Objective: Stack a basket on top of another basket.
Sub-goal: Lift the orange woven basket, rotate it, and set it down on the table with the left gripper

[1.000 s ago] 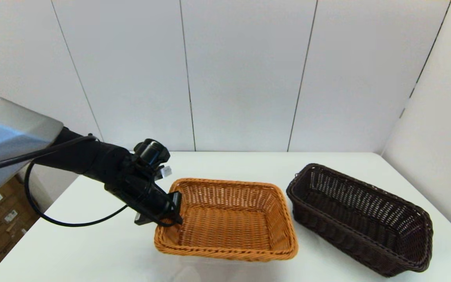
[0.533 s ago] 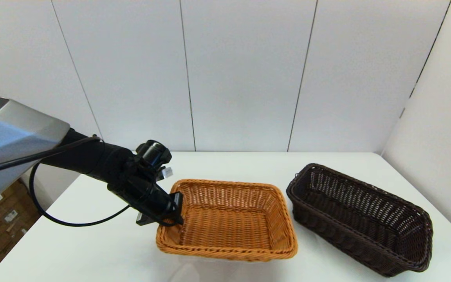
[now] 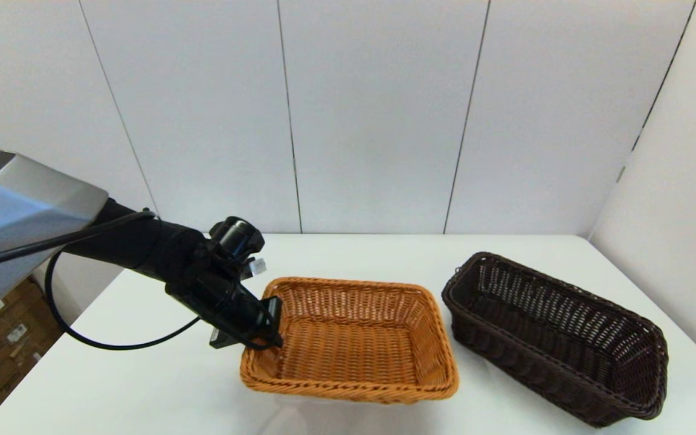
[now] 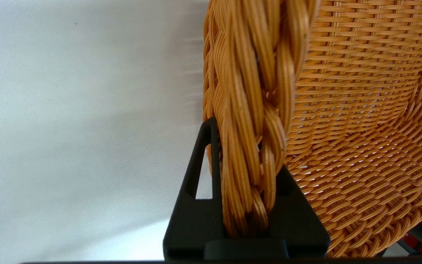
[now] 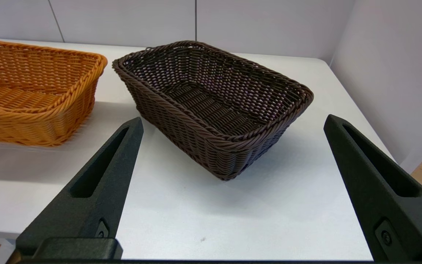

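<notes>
the left gripper (image 3: 263,329) is clamped on the braided rim of the orange-tan basket (image 3: 351,341) at lower centre of the head view; the dark brown basket (image 3: 556,338) sits apart at lower right. no stacking is done yet; the lift and placing remain; the right gripper (image 5: 229,183) hangs spread wide, idle.

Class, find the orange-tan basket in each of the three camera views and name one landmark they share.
Head view: orange-tan basket at lower centre, left gripper clamped on its rim.
Left wrist view: its braided rim fills the centre, held between the fingers.
Right wrist view: at the left edge.
Shared landmark: the white table.
</notes>
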Motion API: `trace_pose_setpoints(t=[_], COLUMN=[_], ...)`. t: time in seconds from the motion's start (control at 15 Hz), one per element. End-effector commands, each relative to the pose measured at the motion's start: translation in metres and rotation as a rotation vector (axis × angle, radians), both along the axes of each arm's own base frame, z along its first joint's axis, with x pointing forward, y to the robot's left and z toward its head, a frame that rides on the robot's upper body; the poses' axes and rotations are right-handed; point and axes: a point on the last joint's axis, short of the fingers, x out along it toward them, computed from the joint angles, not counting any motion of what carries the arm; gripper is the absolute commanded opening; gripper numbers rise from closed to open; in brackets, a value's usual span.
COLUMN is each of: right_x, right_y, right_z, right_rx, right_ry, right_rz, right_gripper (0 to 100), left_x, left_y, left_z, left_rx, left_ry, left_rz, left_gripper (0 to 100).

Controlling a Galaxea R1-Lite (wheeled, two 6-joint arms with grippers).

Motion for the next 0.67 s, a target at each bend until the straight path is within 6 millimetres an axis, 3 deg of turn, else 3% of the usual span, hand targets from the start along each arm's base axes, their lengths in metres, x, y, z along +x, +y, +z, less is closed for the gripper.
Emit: trace_pose_setpoints(t=[0.07,0.13,0.2,0.67], right_x=[0.0001,0.0001,0.0001,0.0001], right_y=[0.0000,0.0000,0.0000,0.0000], right_z=[0.0000,0.0000,0.0000,0.0000], right_rx=[-0.001,-0.001,-0.001,-0.001], right_ry=[0.001,0.001,0.001,0.001], right_rz=[0.002,0.002,0.002,0.002], right_gripper=[100,100,100,100], left_x=[0.0001,-0.0001,-0.0001,-0.0014], left_y=[-0.0001,0.0000,-0.0006,0.0017], left_z=[-0.0006,-0.0009,-0.0006,0.0085], left_rx=[-0.001,0.000,-0.001,-0.010], left_ry=[0.004,0.006,0.004,-0.020], left_rz=[0.001,0.001,-0.001,0.005], left_gripper=[0,0,100,100])
